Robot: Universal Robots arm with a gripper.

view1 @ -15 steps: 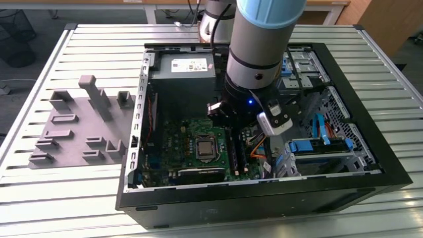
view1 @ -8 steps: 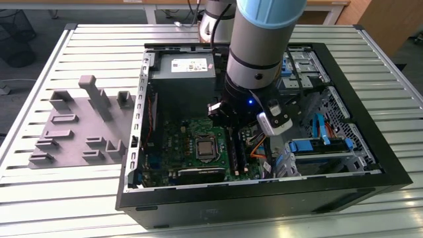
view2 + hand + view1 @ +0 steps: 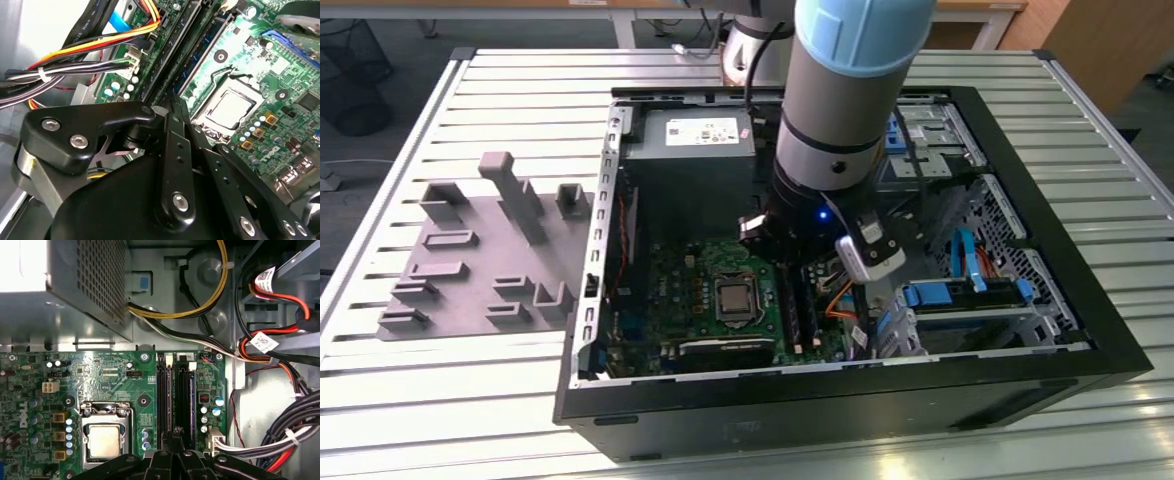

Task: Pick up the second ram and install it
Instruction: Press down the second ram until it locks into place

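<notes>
The second ram (image 3: 207,47) looks to be the thin blue stick standing in one of the long black slots on the green board (image 3: 115,375), inside the open computer case (image 3: 1067,370). The case lies in the middle of the desk (image 3: 520,80). The grey holder tray (image 3: 467,270) sits right beside it, toward the desk edge at the exterior view's left. Your tool (image 3: 172,106) is down inside the case with its fingers drawn narrow, and its tip is around the middle of that blue stick (image 3: 189,390). The tip is not pinching the stick, but you cannot tell from here whether it is touching it. You also cannot tell whether the stick is all the way down in its slot. If you push while the stick leans or sits off its slot, it could bend or hurt the slot. The shiny chip socket (image 3: 104,439) is just beside the slots, so a slip that way could scratch it. The bunch of coloured wires (image 3: 85,55) is near too, and the tool could snag it.
</notes>
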